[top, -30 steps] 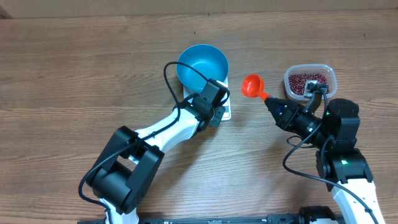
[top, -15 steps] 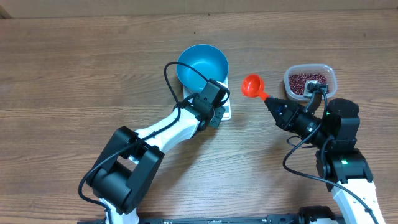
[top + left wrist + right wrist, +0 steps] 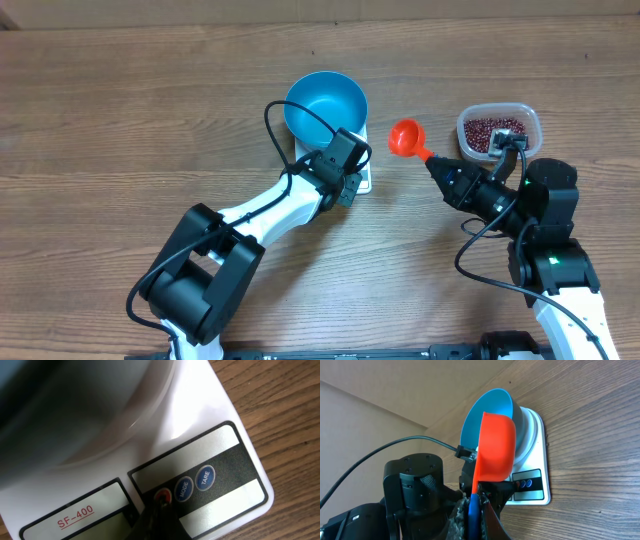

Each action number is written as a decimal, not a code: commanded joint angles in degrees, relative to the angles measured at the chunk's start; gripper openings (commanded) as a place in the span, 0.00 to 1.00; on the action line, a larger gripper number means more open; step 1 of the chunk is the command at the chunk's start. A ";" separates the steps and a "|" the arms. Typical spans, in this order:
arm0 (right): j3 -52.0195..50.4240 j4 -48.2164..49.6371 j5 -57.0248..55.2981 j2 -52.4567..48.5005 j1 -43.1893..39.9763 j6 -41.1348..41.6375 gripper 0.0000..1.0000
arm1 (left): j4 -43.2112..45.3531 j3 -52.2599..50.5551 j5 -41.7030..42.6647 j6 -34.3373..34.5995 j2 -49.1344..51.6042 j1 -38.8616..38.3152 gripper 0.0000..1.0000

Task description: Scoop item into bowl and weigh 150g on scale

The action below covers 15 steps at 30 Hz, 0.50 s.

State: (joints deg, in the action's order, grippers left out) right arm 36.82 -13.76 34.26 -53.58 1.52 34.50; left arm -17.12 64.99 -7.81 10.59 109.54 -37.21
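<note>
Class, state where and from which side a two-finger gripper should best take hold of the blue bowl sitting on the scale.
Likely the rim of the blue bowl, from above, one finger inside the thin wall, one outside. Choose its far side: the left gripper crowds the scale front.

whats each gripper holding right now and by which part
Right gripper holds the orange scoop by its handle, behind the cup. Left gripper is shut on nothing, its tip at the scale's red button.
</note>
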 commanded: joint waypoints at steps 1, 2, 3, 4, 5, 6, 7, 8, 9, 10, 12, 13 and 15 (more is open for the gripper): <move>0.76 0.13 -0.37 0.70 -0.20 -0.09 0.04 | -1.57 -1.25 -1.70 1.27 2.64 0.04 0.04; 0.76 0.13 -0.37 0.68 -0.20 -0.09 0.04 | -1.55 -1.25 -1.73 1.38 2.64 0.04 0.04; 0.76 0.13 -0.37 0.68 -0.20 -0.09 0.04 | -1.51 -1.25 -1.68 1.64 2.64 0.04 0.04; 0.76 0.13 -0.37 0.68 -0.20 -0.09 0.04 | -1.46 -1.25 -1.66 1.75 2.64 0.04 0.04; 0.76 0.13 -0.39 0.68 -0.20 -0.09 0.04 | -1.44 -1.22 -1.66 1.86 2.64 0.04 0.04; 0.76 0.13 -0.39 0.68 -0.20 -0.09 0.04 | -1.44 -1.22 -1.66 1.86 2.64 0.07 0.04; 0.76 0.13 -0.39 0.68 -0.20 -0.09 0.04 | -1.44 -1.22 -1.64 1.86 2.64 0.04 0.04; 0.76 0.13 -0.37 0.68 -0.20 -0.09 0.04 | -1.44 -1.22 -1.64 1.86 2.64 0.04 0.04; 0.76 0.15 -0.39 0.68 -0.20 -0.09 0.04 | -1.44 -1.22 -1.62 1.88 2.64 0.04 0.04; 0.76 0.13 -0.37 0.68 -0.20 -0.09 0.04 | -1.42 -1.22 -1.62 1.88 2.64 0.04 0.04; 0.76 0.13 -0.37 0.68 -0.20 -0.09 0.04 | -1.07 -1.22 -1.60 1.90 2.64 0.04 0.04; 0.76 0.13 -0.37 0.68 -0.20 -0.07 0.04 | -1.01 -1.22 -1.60 1.92 2.64 0.04 0.04; 0.76 0.13 -0.37 0.68 -0.20 -0.09 0.04 | -0.66 -1.22 -1.60 2.36 2.64 0.04 0.04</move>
State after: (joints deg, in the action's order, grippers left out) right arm 36.82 -13.74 34.26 -53.58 1.52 34.52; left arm -17.02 64.99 -8.38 11.77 109.54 -37.43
